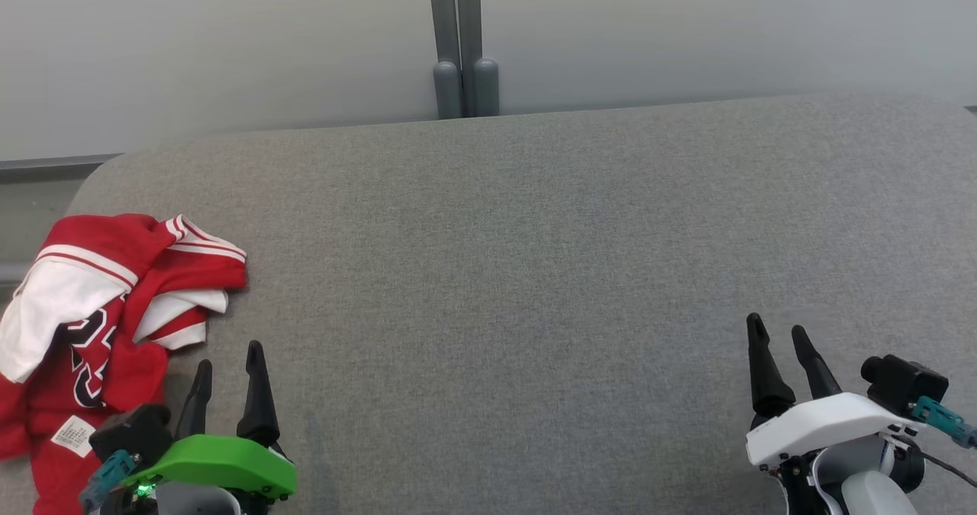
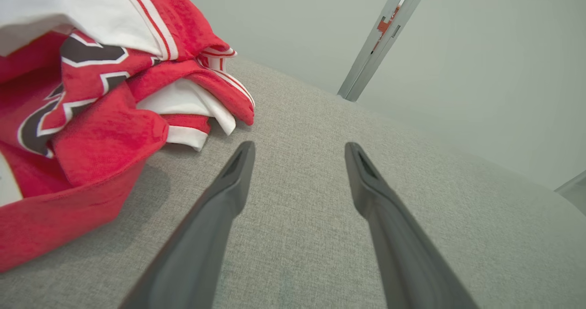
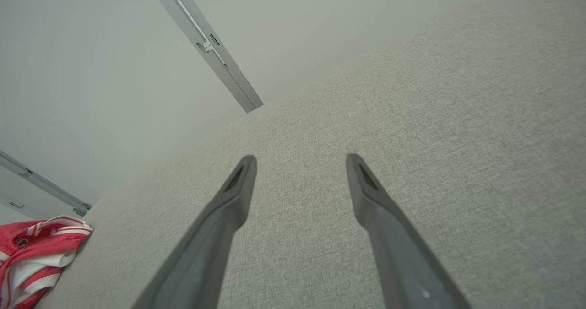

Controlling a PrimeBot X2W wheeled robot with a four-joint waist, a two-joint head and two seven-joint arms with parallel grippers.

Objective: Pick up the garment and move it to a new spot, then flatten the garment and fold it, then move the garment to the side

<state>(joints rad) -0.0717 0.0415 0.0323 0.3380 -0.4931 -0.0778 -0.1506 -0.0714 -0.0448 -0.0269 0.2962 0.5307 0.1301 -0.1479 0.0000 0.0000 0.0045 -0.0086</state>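
Note:
The garment [image 1: 107, 324] is a red and white jersey with dark numbers, lying crumpled at the left edge of the grey fabric surface [image 1: 519, 255]. In the left wrist view the garment [image 2: 91, 98] bulks at the upper left, and in the right wrist view the garment [image 3: 36, 249] shows small at the lower left. My left gripper [image 1: 229, 355] stands open just right of the jersey, nothing between its fingers, as the left gripper [image 2: 300, 151] also shows over bare fabric. My right gripper [image 1: 778, 330] is open far to the right, and the right gripper [image 3: 300, 162] hovers over bare fabric.
A pale wall [image 1: 229, 42] with a grey vertical post [image 1: 462, 42] runs behind the surface. The surface's rounded far-left corner [image 1: 114, 168] lies just beyond the jersey. Wide bare fabric stretches between my two grippers.

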